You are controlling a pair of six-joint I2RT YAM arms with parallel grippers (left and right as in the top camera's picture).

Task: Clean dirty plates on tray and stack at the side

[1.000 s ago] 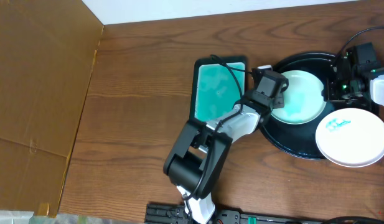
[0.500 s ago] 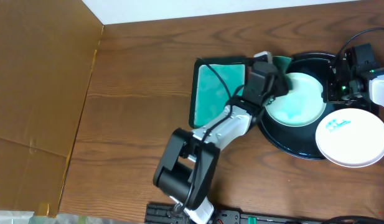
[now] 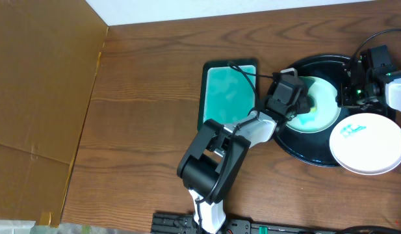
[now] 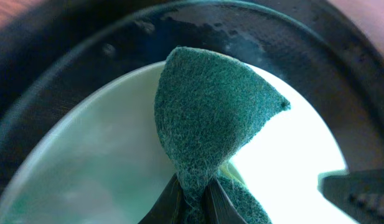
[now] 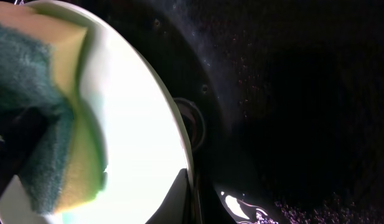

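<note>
Looking from overhead, where does the mint plate (image 3: 320,107) lie?

Inside the black tray (image 3: 297,151) at the right of the bench (image 3: 155,130). A white plate (image 3: 368,144) overlaps the tray's near-right rim, and the sponge tray (image 3: 226,97) sits just left.

And the left wrist view?

The left gripper (image 4: 192,198) pinches a green sponge (image 4: 210,124) over that plate.

Right wrist?

The right gripper (image 5: 193,190) is clamped on the mint plate's rim, with the sponge across the plate from it

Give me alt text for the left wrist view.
The left gripper pinches a folded green scouring sponge over a pale plate lying in the glossy black tray. A blurred dark part juts in at the lower right edge.
</note>
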